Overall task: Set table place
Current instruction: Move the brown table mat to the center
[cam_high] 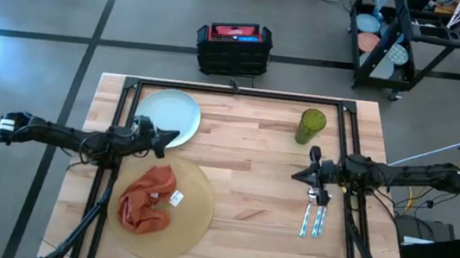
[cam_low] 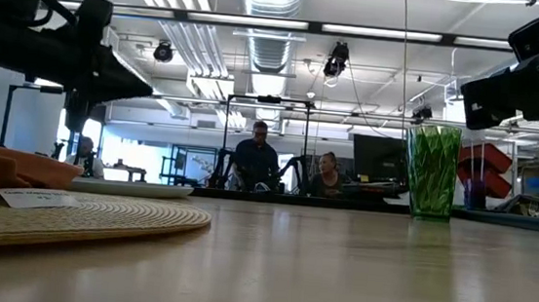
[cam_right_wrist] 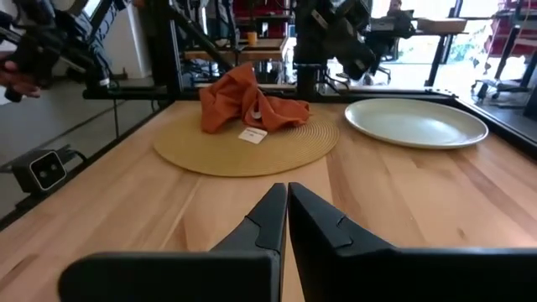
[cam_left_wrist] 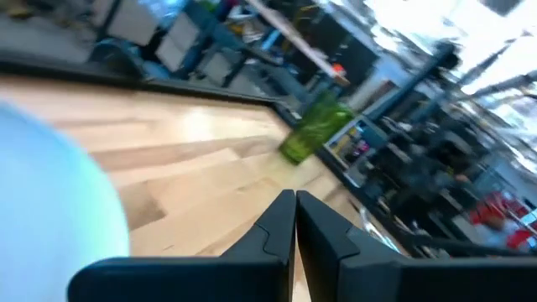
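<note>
A: Light wood is filling the lower middle of your overhead view: the table (cam_high: 247, 209), with the round tan placemat (cam_high: 189, 224) lying near its front left part. What are you seeing on that mat?

B: You're looking at the orange napkin (cam_high: 148, 198), crumpled in a heap on the mat's left half, a small white tag showing at its edge. The pale plate (cam_high: 167, 111) is sitting behind the mat, just clear of its rim.

A: And where is your left gripper (cam_high: 170, 135) hanging?

B: It's hovering over the plate's near edge, between plate and mat. Its wrist camera is showing you both fingers (cam_left_wrist: 270, 231) pressed tip to tip, holding nothing.

A: What about the right side?

B: Your right gripper (cam_high: 301, 174) is sitting over bare wood right of centre, pointing toward the mat. Its fingers (cam_right_wrist: 268, 214) are also meeting at the tips, empty.

A: The cup and cutlery?

B: The green cup (cam_high: 310, 126) is standing upright near the far right edge, behind the right gripper. The silverware (cam_high: 314, 218) is lying side by side just in front of the right arm's wrist; you can tell the separate handles apart from above.
</note>
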